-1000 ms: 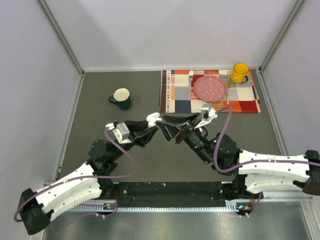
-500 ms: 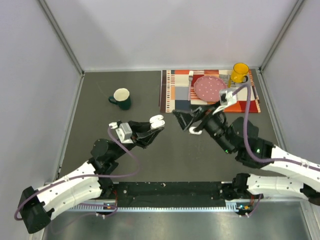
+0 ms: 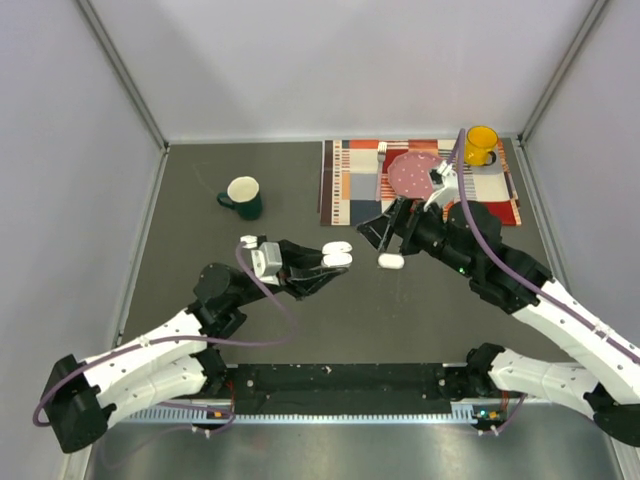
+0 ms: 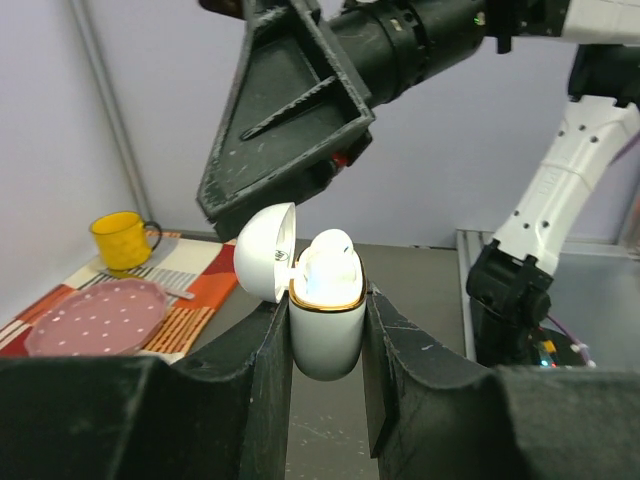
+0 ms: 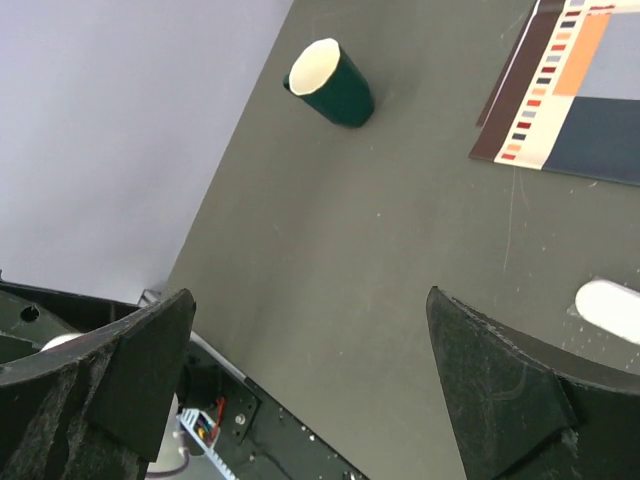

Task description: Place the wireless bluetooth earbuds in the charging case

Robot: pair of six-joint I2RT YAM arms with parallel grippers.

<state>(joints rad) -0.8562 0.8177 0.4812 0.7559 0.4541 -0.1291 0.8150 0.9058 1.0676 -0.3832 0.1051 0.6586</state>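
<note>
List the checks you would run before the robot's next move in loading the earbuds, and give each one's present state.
1. Left gripper clamped on the charging case: ok.
2. Lid open: ok.
3. Earbud fully seated: cannot tell; it stands in the case's opening.
4. Right gripper open and empty: ok.
5. White piece on the table is an earbud: cannot tell.

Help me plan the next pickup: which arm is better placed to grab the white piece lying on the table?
Right. The right gripper is open, empty and close to the white piece; the left gripper is shut on the open charging case.
</note>
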